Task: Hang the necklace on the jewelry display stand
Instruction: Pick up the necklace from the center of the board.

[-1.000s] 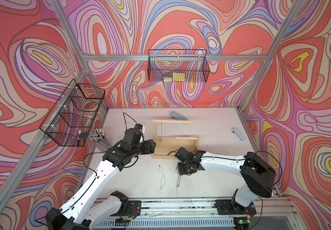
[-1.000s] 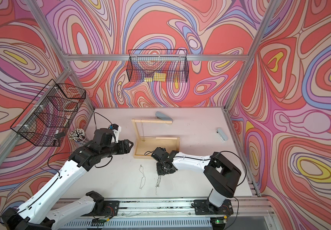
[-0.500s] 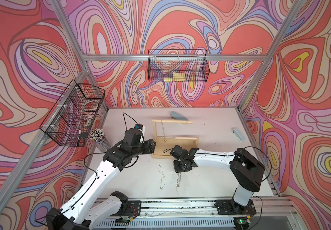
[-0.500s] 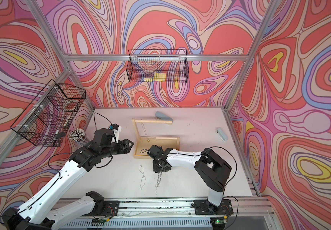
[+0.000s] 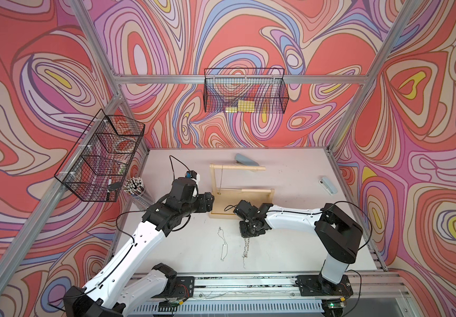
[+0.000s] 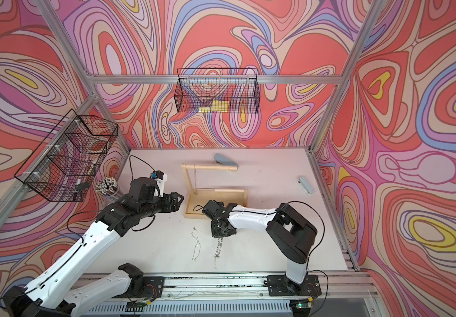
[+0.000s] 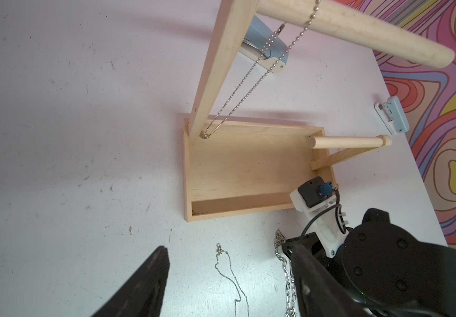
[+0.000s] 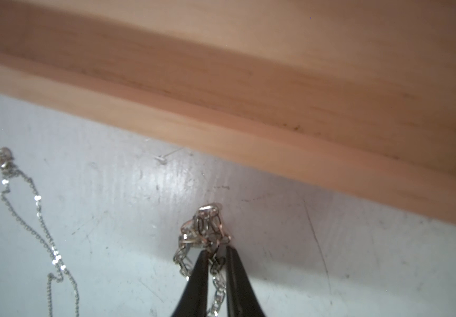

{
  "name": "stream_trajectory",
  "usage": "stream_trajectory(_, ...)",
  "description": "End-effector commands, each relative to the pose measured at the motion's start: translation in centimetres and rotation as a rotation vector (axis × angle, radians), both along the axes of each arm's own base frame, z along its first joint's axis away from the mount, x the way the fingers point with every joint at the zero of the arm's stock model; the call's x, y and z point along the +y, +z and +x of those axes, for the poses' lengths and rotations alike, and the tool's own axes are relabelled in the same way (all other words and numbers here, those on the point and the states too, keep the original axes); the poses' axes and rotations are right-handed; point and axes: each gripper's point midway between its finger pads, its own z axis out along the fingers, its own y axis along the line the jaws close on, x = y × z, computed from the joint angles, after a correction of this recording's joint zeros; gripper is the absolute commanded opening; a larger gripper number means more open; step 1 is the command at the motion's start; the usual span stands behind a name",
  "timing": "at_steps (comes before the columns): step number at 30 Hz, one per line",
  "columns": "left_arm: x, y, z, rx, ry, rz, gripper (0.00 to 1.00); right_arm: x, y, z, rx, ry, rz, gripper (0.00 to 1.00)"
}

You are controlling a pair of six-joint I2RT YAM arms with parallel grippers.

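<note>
The pale wooden jewelry display stand [image 5: 238,166] [image 6: 210,166] [image 7: 248,170] stands mid-table, and a ball-chain necklace [image 7: 238,90] [image 5: 221,178] hangs from its long top bar. Two more necklaces lie on the table in front of the tray. One is a thin chain [image 5: 224,244] [image 6: 196,244] [image 8: 46,238]. The other is a chunky link necklace [image 5: 246,245] [image 6: 218,247] [image 7: 287,285]. My right gripper [image 8: 213,251] [image 5: 247,236] points down at the table, shut on the bunched top end [image 8: 205,227] of the chunky necklace. My left gripper [image 7: 232,277] [image 5: 207,201] hovers open beside the stand's left edge, holding nothing.
Two pale blue staplers lie on the table, one behind the stand [image 5: 244,160], one at the right [image 5: 328,185]. A cup of pencils [image 5: 133,186] stands at the left wall. Wire baskets [image 5: 100,156] [image 5: 244,94] hang on the left and back walls.
My right gripper has shifted a little left along the tray's front, come down onto the chunky necklace's end and shut on it. The left arm has not moved.
</note>
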Motion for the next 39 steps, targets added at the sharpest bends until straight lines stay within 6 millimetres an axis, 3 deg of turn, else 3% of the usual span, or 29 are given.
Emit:
stream_trajectory(1,-0.1,0.2,0.3,-0.018,-0.003,-0.006,0.74,-2.5,-2.4,-2.0,0.077,0.008,-0.102,0.05)
stream_trajectory(14,-0.2,0.4,0.4,-0.015,-0.002,-0.007,0.74,-2.4,-1.8,-1.8,0.053,0.023,-0.109,0.00)
stream_trajectory(18,0.0,0.4,0.4,-0.020,0.006,-0.006,0.74,-2.3,-0.5,-1.4,0.024,0.027,-0.104,0.00)
stream_trajectory(22,-0.5,0.3,0.3,-0.010,-0.013,-0.020,0.74,-1.5,1.6,-0.9,0.002,0.059,-0.106,0.00)
stream_trajectory(23,-1.1,0.3,0.1,-0.007,-0.051,-0.034,0.73,-1.3,3.2,-0.7,-0.022,0.065,-0.087,0.00)
stream_trajectory(26,-2.7,0.4,-0.6,0.017,-0.145,-0.074,0.68,-1.2,5.3,-0.5,-0.048,0.079,-0.080,0.00)
stream_trajectory(36,-3.5,-1.8,-2.2,0.081,-0.196,-0.089,0.62,-0.5,13.9,1.3,-0.178,0.111,-0.029,0.00)
stream_trajectory(39,-4.9,-1.8,-3.1,0.076,-0.228,-0.125,0.62,-0.4,16.7,2.0,-0.217,0.126,-0.037,0.00)
